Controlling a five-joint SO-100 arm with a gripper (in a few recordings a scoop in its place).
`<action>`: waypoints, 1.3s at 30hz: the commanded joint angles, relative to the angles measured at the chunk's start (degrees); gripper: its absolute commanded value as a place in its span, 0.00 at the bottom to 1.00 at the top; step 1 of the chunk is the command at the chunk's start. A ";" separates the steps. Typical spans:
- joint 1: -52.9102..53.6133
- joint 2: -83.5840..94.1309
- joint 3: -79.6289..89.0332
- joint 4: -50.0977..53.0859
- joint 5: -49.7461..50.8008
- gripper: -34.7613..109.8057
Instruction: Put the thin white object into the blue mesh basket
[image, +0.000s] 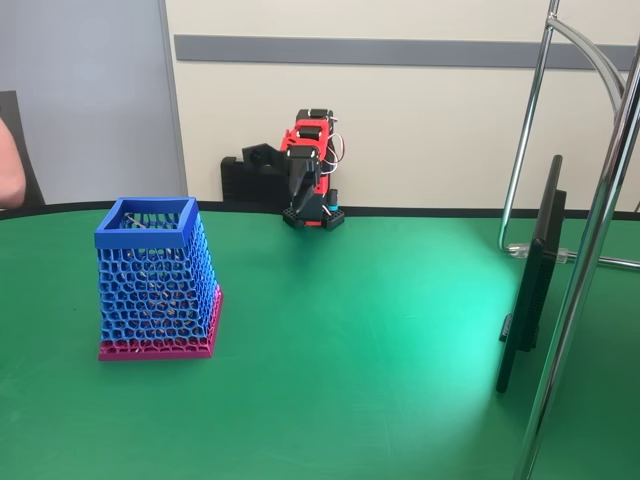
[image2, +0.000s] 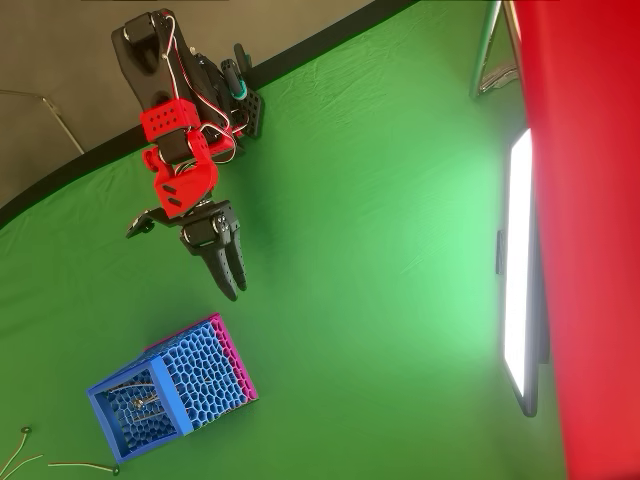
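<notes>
No brand, label or readable writing shows on anything in either view. In the fixed view, the surface (image: 360, 340) is a green cloth-covered table with a dark curved far edge, set against a cream wall crossed by a grey horizontal band, with a grey panel at the left. The blue mesh basket (image: 155, 275) stands upright on the left part of the surface, its solid blue rim on top and magenta-pink base below; faint pale lines show through the lattice, too fine to identify with certainty. The red-and-black arm (image: 312, 170) sits folded at the far edge, well apart from the basket. A thin black screen (image: 535, 275) stands edge-on at the right, beside chrome stand tubes (image: 590, 250). Part of a person's arm (image: 10, 165) shows at the left edge. In the overhead view, the claw (image2: 236, 285) points towards the basket (image2: 205, 375) but stays apart from it, its two black fingers (image2: 222, 265) partly open with nothing between them. Inside the basket's open mouth a thin pale stick, apparently the thin white object (image2: 143, 398), lies against the mesh bottom. A few thin wire-like pieces (image2: 70, 464) lie on the surface just beside the basket at the lower left edge. The screen (image2: 520, 270) glows white at the right, next to a broad red blur (image2: 590, 230).
</notes>
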 joint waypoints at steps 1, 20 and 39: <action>-0.53 4.92 3.60 0.26 -1.67 0.38; -3.52 18.63 7.38 25.05 -1.14 0.38; -4.13 21.97 7.38 32.87 -0.62 0.30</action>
